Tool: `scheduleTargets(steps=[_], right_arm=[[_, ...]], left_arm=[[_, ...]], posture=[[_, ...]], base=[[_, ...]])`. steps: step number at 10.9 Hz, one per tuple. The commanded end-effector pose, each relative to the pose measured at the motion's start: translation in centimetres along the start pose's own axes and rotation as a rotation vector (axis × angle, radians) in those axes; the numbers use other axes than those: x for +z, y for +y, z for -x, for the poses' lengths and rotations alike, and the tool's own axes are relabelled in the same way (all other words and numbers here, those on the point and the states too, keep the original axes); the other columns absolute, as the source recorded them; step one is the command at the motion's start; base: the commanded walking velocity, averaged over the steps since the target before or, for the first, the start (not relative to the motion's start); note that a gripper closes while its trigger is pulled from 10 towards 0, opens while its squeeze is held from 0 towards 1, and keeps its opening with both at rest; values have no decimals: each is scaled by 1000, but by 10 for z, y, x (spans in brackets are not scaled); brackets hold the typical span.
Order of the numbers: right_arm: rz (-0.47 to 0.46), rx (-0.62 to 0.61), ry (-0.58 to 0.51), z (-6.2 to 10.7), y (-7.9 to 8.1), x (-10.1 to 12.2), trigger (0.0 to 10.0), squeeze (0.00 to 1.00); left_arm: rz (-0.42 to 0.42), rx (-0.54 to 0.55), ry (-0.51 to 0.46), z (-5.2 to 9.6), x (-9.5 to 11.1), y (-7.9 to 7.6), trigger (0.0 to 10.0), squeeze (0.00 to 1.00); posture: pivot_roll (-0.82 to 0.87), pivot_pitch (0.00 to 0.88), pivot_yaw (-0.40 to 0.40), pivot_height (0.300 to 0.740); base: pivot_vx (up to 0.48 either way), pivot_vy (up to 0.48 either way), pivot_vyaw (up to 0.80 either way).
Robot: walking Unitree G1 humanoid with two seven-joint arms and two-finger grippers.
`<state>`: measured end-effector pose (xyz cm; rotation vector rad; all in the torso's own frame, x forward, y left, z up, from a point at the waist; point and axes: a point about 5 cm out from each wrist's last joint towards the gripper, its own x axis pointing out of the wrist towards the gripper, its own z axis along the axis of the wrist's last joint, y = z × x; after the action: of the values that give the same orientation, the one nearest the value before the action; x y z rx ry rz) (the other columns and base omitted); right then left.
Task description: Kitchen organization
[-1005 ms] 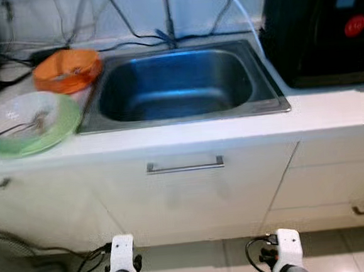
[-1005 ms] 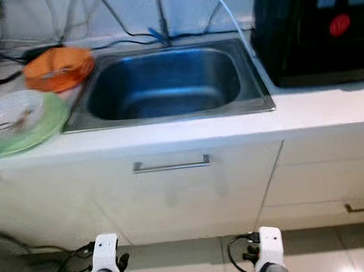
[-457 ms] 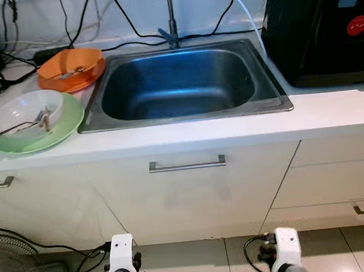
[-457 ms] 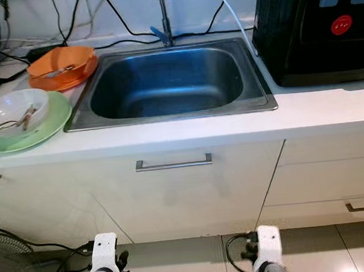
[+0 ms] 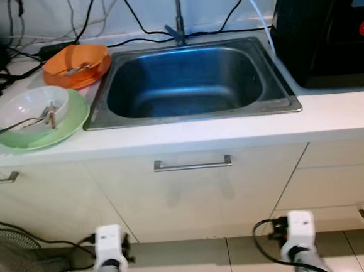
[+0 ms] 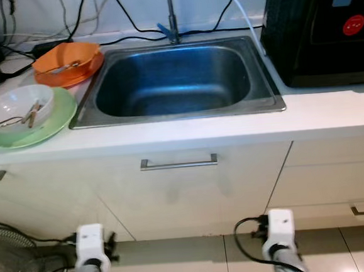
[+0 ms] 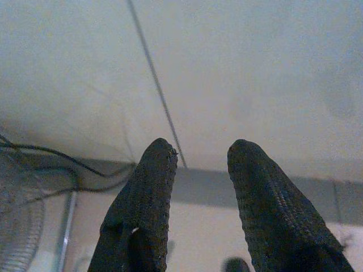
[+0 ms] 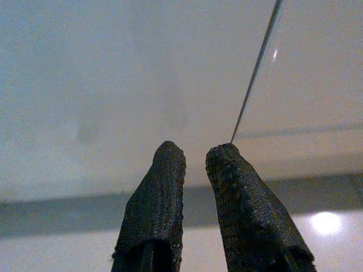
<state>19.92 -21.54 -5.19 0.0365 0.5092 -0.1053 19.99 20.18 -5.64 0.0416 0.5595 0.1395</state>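
Note:
A steel sink (image 5: 193,114) is set in the white counter, with a faucet (image 5: 176,10) behind it. To its left an orange bowl (image 5: 76,59) holds a utensil. Nearer the counter's front edge, a white bowl (image 5: 35,108) with utensils in it sits on a green plate (image 5: 73,120). Both arms hang low in front of the cabinets, the left wrist (image 5: 108,242) and the right wrist (image 5: 299,227) well below the counter. My left gripper (image 7: 198,148) is open and holds nothing. My right gripper (image 8: 195,148) is open by a narrow gap, also holding nothing.
A large black appliance (image 5: 331,30) stands on the counter right of the sink. Black cables (image 5: 12,61) trail along the back wall at the left. A cabinet front with a bar handle (image 5: 192,165) is below the sink. A fan (image 5: 15,262) stands on the floor at the left.
The camera has shifted slightly and the picture has sharpened. Both wrists now hang a little wider apart. Nothing on the counter has moved.

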Motion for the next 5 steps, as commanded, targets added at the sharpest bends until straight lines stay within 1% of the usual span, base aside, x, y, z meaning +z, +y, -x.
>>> scheduleTargets(steps=[1, 2, 3, 4, 5], right_arm=[[-5, -7, -75, -1, -3, 11, 10000, 0], [18, 5, -160, -1, -3, 24, 10000, 0], [43, 24, -244, -1, -1, 38, 10000, 0], [66, 43, -346, -1, 2, 58, 10000, 0], [81, 53, -431, 1, 4, 78, 10000, 0]], left_arm=[[-10, 25, -76, -1, 11, 5, 10000, 0], [-77, -1, -195, -1, 30, 2, 10000, 0], [-96, -4, -283, -1, 46, 1, 10000, 0], [-91, 4, -373, -1, 65, -1, 10000, 0], [-86, 5, -449, 2, 82, -6, 10000, 0]], posture=[[29, 0, 80, 740], [25, 0, 75, 740], [23, 0, 73, 740], [20, 0, 70, 740], [18, 0, 68, 740]], base=[[0, 0, 0], [0, 0, 0], [0, 0, 0], [0, 0, 0], [0, 0, 0]])
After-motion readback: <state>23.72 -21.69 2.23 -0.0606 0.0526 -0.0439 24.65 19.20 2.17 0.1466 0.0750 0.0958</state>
